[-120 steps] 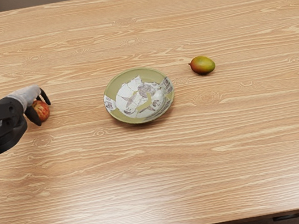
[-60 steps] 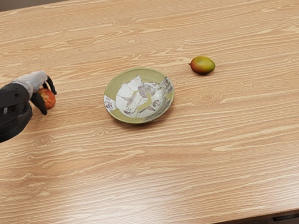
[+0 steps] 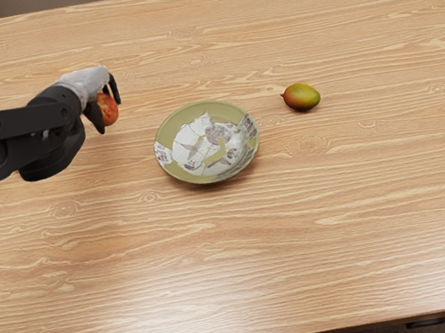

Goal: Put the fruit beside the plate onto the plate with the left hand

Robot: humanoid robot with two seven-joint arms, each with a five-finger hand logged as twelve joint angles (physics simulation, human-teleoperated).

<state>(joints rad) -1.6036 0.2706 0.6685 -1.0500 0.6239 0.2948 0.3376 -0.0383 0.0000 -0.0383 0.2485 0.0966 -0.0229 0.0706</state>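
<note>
You are mid-carry: your left robot hand (image 3: 91, 93) is closed round the small, smooth red fruit (image 3: 109, 108), seemingly held clear of the grained wooden worktop (image 3: 302, 230). Next, I judge, you swing it right to the shallow round olive plate (image 3: 196, 108) with its pale patterned centre, then release. Beyond the plate, further right of the robot hand, lies an oval red-green mango (image 3: 301, 97)

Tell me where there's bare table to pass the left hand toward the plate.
Bare wood lies between the left hand, holding the red fruit, and the plate; also between plate and mango, and all along the near table. Nowhere crowded.
</note>
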